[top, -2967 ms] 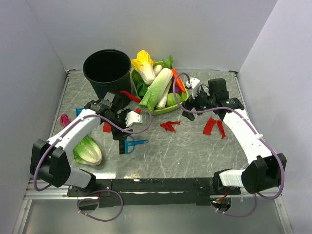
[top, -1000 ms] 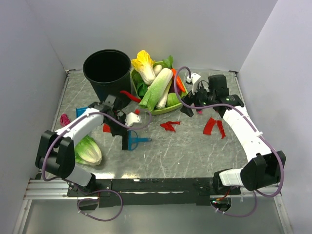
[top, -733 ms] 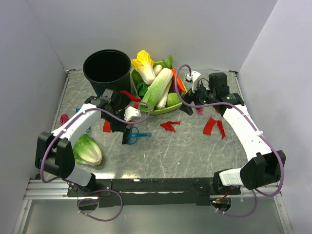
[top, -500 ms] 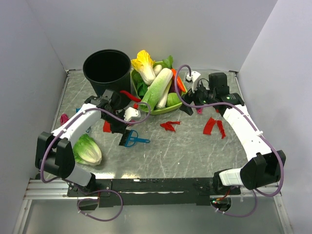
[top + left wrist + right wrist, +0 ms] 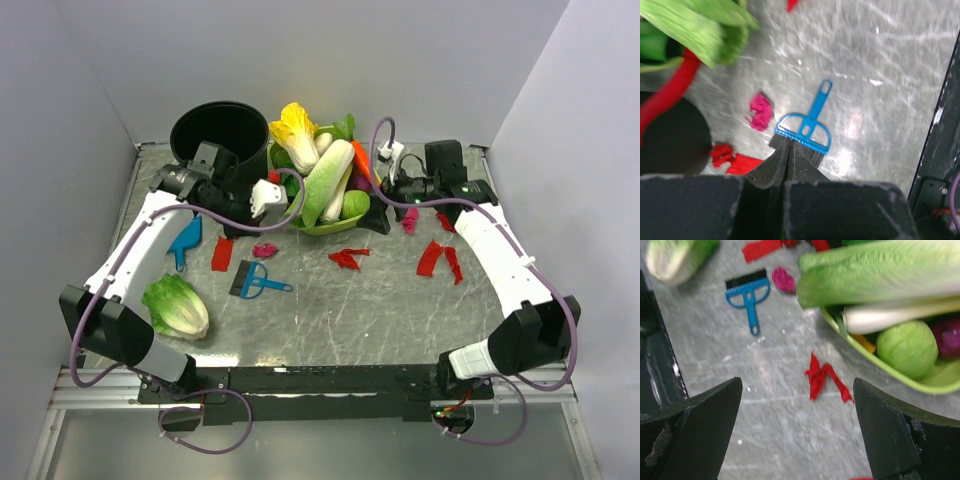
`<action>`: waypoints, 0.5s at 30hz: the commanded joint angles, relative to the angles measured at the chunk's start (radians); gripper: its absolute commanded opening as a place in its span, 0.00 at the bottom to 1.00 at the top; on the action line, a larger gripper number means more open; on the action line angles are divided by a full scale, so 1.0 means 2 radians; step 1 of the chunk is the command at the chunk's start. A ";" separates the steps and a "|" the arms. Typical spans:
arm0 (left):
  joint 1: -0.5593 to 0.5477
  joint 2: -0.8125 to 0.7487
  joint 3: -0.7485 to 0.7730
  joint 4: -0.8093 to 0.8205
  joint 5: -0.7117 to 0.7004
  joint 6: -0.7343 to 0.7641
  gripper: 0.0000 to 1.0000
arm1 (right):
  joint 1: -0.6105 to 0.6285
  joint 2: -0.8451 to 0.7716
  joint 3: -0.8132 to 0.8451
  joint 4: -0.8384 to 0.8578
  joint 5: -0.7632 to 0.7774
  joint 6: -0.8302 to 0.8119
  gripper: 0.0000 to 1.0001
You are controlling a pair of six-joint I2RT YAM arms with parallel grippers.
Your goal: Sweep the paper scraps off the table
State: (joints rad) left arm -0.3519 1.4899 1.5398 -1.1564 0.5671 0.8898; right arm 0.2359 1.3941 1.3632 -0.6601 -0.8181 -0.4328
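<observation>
Paper scraps lie scattered on the table (image 5: 330, 310): a red strip (image 5: 222, 253), a pink wad (image 5: 265, 250), a red piece (image 5: 347, 258) at the middle, and red strips (image 5: 437, 258) with a pink bit (image 5: 410, 220) on the right. My left gripper (image 5: 250, 212) hangs shut and empty beside the black bucket. In its wrist view the closed gripper (image 5: 789, 145) is above the blue brush (image 5: 807, 132), the pink wad (image 5: 760, 112) and a red scrap (image 5: 735, 159). My right gripper (image 5: 385, 215) is open; its wrist view shows the gripper (image 5: 797, 382) wide above a red scrap (image 5: 822, 380).
A black bucket (image 5: 222, 135) stands at the back left, next to a green tray (image 5: 330, 225) heaped with vegetables. The blue brush (image 5: 255, 282) lies flat on the table. A blue dustpan (image 5: 185, 240) and a lettuce (image 5: 175, 305) lie at the left.
My left arm has lifted and swung back toward the bucket, leaving the brush lying on the table. The pink wad now shows beside the brush. The right arm has shifted slightly.
</observation>
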 commanded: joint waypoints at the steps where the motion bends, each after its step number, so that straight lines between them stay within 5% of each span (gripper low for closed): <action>1: 0.003 -0.011 0.015 0.012 0.022 -0.044 0.01 | 0.006 0.032 0.040 0.042 -0.047 0.047 0.99; 4: 0.006 -0.029 -0.049 0.080 -0.034 -0.084 0.23 | 0.009 0.035 0.039 0.055 -0.040 0.051 0.99; 5: 0.007 -0.038 -0.071 0.107 -0.052 -0.112 0.39 | 0.009 0.032 0.036 0.055 -0.037 0.052 0.99; 12: 0.017 -0.014 -0.143 0.149 -0.125 -0.209 0.69 | 0.009 0.003 -0.011 0.061 -0.017 0.049 0.99; 15: 0.019 -0.004 -0.157 0.180 -0.171 -0.229 0.92 | 0.008 -0.011 -0.033 0.073 -0.009 0.054 0.99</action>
State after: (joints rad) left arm -0.3191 1.4731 1.2461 -0.9119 0.3393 0.5426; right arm 0.2466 1.4441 1.3441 -0.5720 -0.8459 -0.3367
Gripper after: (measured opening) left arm 0.847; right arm 0.993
